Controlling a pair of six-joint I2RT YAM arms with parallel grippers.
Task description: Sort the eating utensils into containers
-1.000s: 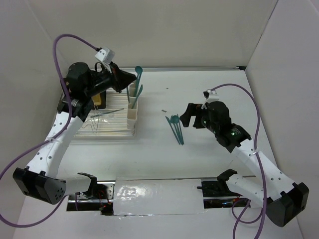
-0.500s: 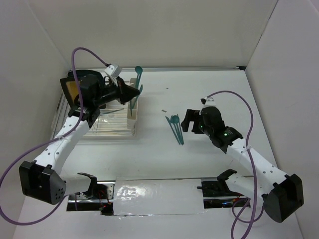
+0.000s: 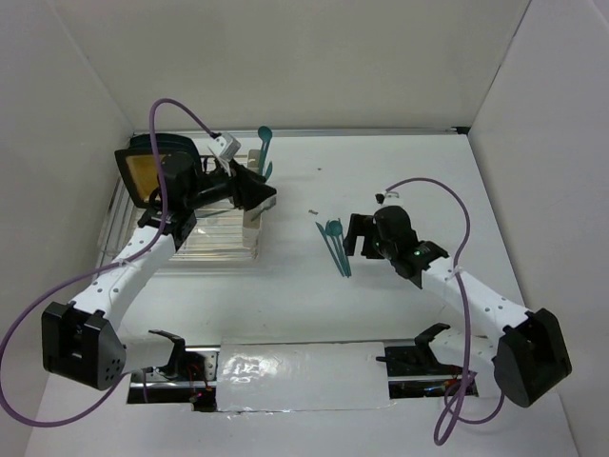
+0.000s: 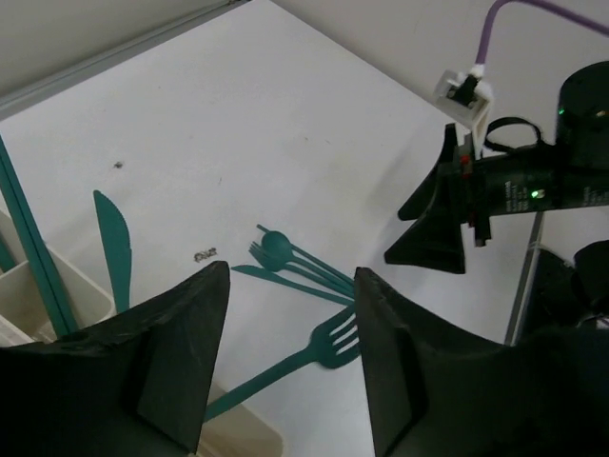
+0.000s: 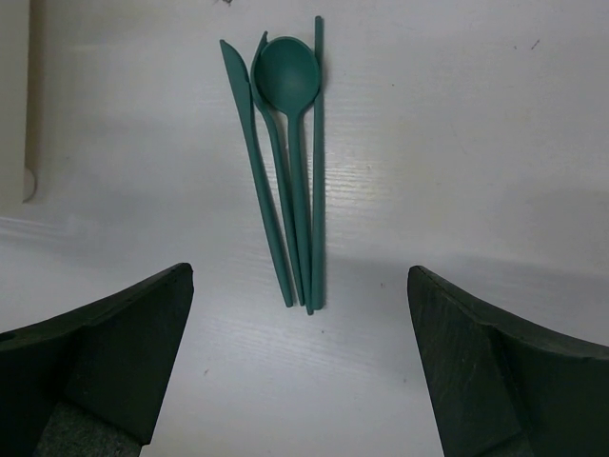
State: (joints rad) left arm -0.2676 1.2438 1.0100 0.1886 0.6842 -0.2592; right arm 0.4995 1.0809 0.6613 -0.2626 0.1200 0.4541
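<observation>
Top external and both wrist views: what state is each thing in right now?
left gripper: open, over the cups.
right gripper: open, above the loose utensils.
fork: tilted, handle toward a cup, ungripped.
knife: upright in a cup, blade up.
spoon: upright in a cup, bowl up.
loose utensils: flat on the table, bunched.
cups: upright.
plate: on edge in the rack.

A robot lab: a white table (image 3: 400, 162) boxed in by plain white walls (image 3: 314, 57), with two robot arms (image 3: 124, 276) along the bottom edge.
</observation>
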